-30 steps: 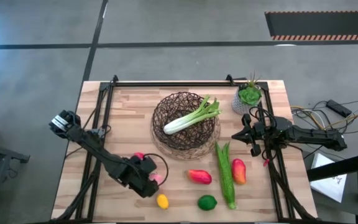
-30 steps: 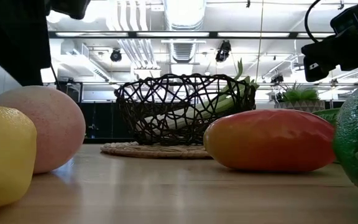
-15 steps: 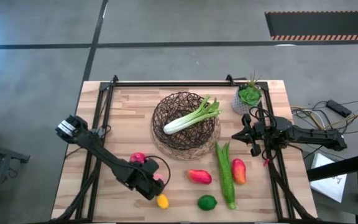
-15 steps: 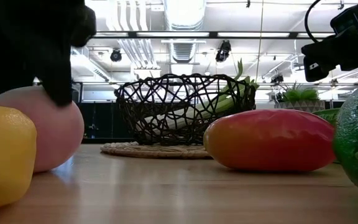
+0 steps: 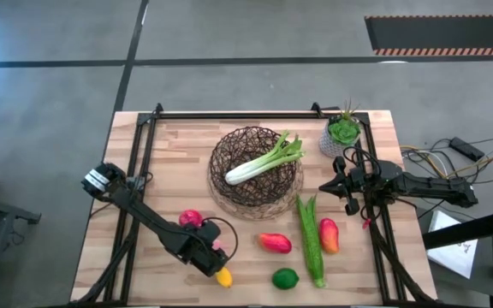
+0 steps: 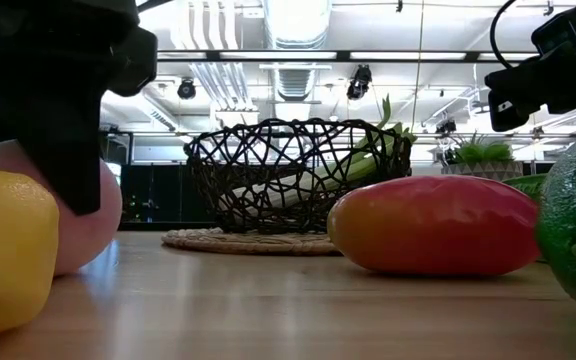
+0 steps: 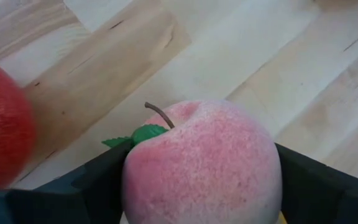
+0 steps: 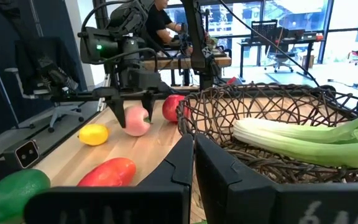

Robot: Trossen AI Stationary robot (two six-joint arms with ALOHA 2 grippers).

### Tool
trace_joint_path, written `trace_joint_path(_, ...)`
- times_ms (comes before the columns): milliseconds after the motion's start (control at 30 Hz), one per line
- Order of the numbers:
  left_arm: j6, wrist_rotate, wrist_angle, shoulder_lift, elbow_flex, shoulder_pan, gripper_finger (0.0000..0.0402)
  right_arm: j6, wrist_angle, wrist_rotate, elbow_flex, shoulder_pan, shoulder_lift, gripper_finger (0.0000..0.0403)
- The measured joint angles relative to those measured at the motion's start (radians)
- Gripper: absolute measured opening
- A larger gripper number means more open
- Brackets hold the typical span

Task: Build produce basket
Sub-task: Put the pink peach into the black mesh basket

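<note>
Pink fruit [image 7: 201, 165]: my left wrist view showed its stem and green leaf, hidden from above by my arm. It sat on the counter [image 5: 169, 145] between the fingers of my left end effector [image 5: 215, 251], one at each flank, jaws wide, closure not confirmed. Stem end tilted up.
Celery stalk [image 5: 264, 160]: lay in the basket [image 5: 229, 141], long axis diagonal, leafy end toward the potted plant [image 5: 343, 130].
Right end effector [image 5: 347, 186]: closed, empty, beside the basket.

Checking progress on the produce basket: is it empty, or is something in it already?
Not empty. One celery stalk lies across the basket, its leafy end over the rim. The other produce is on the table.
</note>
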State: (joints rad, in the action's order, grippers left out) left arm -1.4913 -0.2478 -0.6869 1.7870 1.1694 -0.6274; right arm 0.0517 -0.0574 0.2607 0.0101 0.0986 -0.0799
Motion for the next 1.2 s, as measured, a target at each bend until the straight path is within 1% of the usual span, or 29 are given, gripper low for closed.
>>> trace_joint_path(67, 0.031, -0.002, -0.005, 0.000, 0.007, 0.003, 0.0294, 0.000, 0.000, 0.000, 0.000, 0.000, 0.000, 0.0009)
trace_joint_path(133, 0.101, -0.013, -0.011, -0.008, 0.029, 0.005, 0.0294, 0.000, 0.000, 0.000, 0.000, 0.000, 0.000, 0.0009)
trace_joint_path(200, 0.197, -0.053, -0.009, -0.031, 0.079, 0.007, 0.0294, 0.000, 0.000, 0.000, 0.000, 0.000, 0.000, 0.0009)
trace_joint_path(233, 0.257, -0.092, 0.000, -0.047, 0.111, 0.007, 0.0294, 0.000, 0.000, 0.000, 0.000, 0.000, 0.000, 0.0009)
trace_joint_path(300, 0.410, -0.189, 0.023, -0.070, 0.170, 0.009, 0.0294, 0.000, 0.000, 0.000, 0.000, 0.000, 0.000, 0.0009)
trace_joint_path(400, 0.680, -0.349, 0.102, -0.077, 0.243, 0.030, 0.0294, 0.000, 0.000, 0.000, 0.000, 0.000, 0.000, 0.0009)
trace_joint_path(467, 0.875, -0.388, 0.180, -0.080, 0.271, 0.071, 0.0294, 0.000, 0.000, 0.000, 0.000, 0.000, 0.000, 0.0009)
trace_joint_path(567, 1.132, -0.384, 0.326, -0.081, 0.276, 0.171, 0.0294, 0.000, 0.000, 0.000, 0.000, 0.000, -0.001, 0.0009)
trace_joint_path(633, 1.269, -0.376, 0.412, -0.066, 0.266, 0.251, 0.0294, 0.000, 0.000, 0.000, 0.000, 0.000, -0.001, 0.0009)
trace_joint_path(700, 1.370, -0.349, 0.463, -0.048, 0.255, 0.336, 0.0294, 0.000, 0.000, 0.000, 0.000, 0.000, -0.001, 0.0009)
trace_joint_path(767, 1.440, -0.284, 0.531, -0.026, 0.239, 0.419, 0.0294, 0.000, 0.000, 0.000, 0.000, 0.000, -0.001, 0.0009)
trace_joint_path(867, 1.501, -0.149, 0.601, 0.025, 0.210, 0.526, 0.0294, 0.000, 0.000, 0.000, 0.000, 0.000, -0.001, 0.0009)
trace_joint_path(933, 1.522, -0.087, 0.625, 0.069, 0.201, 0.574, 0.0294, 0.000, 0.000, 0.000, 0.000, 0.000, -0.001, 0.0009)
trace_joint_path(1033, 1.534, -0.074, 0.681, 0.128, 0.202, 0.616, 0.0294, 0.000, 0.000, 0.000, 0.000, 0.000, -0.001, 0.0009)
trace_joint_path(1200, 1.519, -0.069, 0.710, 0.189, 0.204, 0.654, 0.0296, 0.000, 0.000, 0.000, 0.000, 0.000, -0.002, 0.0009)
